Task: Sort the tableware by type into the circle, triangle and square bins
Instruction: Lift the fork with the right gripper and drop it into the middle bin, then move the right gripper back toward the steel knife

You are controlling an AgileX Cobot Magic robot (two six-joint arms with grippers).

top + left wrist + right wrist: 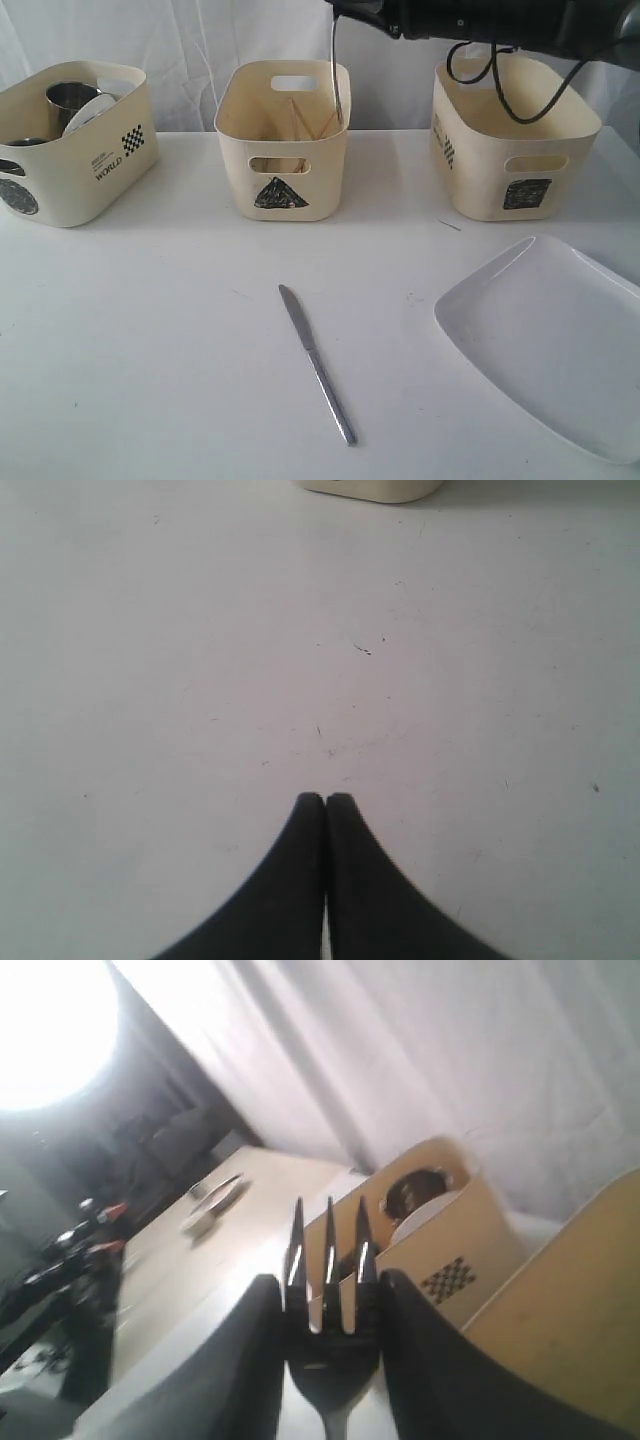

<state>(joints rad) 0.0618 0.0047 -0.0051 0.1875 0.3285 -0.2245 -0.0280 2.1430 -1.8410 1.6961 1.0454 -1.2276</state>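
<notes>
My right gripper (pixel 342 10) is shut on the steel fork (pixel 336 70), which hangs handle-down over the triangle bin (pixel 283 150). In the right wrist view the fork's head (pixel 328 1305) sits clamped in that gripper (pixel 326 1295), tines pointing out. Thin wooden chopsticks (pixel 303 122) lean inside the triangle bin. The circle bin (pixel 110 165) holds a steel mug (pixel 70 97) and the white bowl (pixel 92 110). A steel knife (pixel 316 360) lies on the table's front middle. The large white plate (pixel 555 335) rests at front right. My left gripper (pixel 325 800) is shut and empty, low over bare table.
The square bin (pixel 510 140) stands at back right, under the right arm's cable. A bin's base (pixel 370 488) shows at the edge of the left wrist view. A white curtain hangs behind the table. The left arm is out of the exterior view.
</notes>
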